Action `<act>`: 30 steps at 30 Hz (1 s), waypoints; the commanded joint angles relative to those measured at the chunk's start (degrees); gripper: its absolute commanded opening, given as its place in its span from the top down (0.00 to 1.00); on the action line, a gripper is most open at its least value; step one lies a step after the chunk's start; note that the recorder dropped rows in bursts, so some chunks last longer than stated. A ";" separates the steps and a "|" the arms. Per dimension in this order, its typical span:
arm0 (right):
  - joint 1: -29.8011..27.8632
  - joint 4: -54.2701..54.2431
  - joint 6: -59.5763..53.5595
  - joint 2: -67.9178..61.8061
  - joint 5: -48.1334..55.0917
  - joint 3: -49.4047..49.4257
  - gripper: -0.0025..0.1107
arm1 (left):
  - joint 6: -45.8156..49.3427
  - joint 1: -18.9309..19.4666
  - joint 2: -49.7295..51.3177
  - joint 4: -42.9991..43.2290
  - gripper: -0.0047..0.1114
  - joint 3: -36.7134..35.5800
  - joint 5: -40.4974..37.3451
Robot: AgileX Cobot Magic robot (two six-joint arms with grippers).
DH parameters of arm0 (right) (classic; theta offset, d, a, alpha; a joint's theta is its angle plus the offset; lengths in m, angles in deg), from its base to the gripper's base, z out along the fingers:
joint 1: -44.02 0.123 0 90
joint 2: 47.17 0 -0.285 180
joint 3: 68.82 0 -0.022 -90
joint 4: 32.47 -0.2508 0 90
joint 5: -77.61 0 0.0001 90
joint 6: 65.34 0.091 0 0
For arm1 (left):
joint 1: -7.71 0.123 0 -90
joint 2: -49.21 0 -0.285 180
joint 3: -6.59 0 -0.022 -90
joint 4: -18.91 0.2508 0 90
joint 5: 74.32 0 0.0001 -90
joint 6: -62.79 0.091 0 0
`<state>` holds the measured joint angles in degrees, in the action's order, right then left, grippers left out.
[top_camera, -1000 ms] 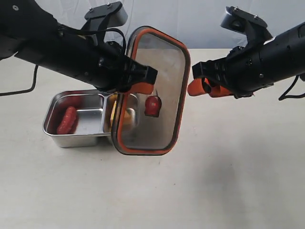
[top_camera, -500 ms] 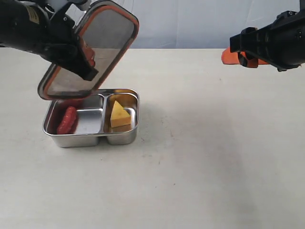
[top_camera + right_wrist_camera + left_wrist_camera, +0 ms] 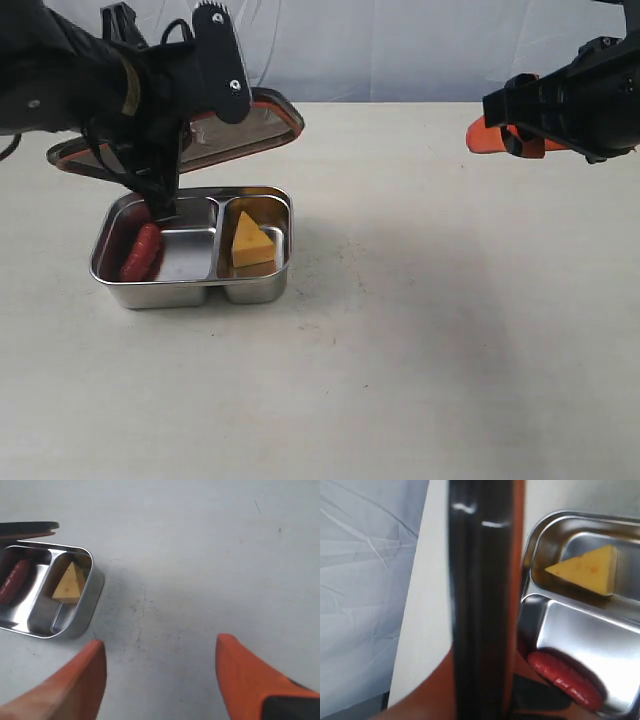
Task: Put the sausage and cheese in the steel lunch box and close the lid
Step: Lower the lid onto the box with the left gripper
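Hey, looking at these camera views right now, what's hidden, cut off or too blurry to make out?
- Where the left fingers pinch the lid: the arm covers it in the exterior view, and the lid's blurred edge fills the left wrist view.
- The lid's clear panel: the lid is seen at a steep angle or edge-on in every view.
- Rear rim of the steel lunch box: partly behind the arm, exterior view.
- Bases of the right fingers: cut off by the right wrist view's edge.
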<state>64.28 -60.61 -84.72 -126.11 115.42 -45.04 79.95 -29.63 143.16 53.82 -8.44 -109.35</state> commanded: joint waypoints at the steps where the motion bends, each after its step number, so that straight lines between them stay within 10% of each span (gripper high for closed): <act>1: -0.28 0.93 0.02 0.40 1.29 0.03 0.44 | -8.26 -2.18 2.83 11.35 0.96 -0.05 -3.16; 30: -0.28 3.37 0.02 0.40 1.66 0.03 0.44 | -10.97 -4.51 11.13 15.70 0.96 -0.05 -5.30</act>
<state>64.28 -57.84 -84.68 -126.11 117.24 -45.04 69.50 -33.85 153.76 68.09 -8.44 -113.99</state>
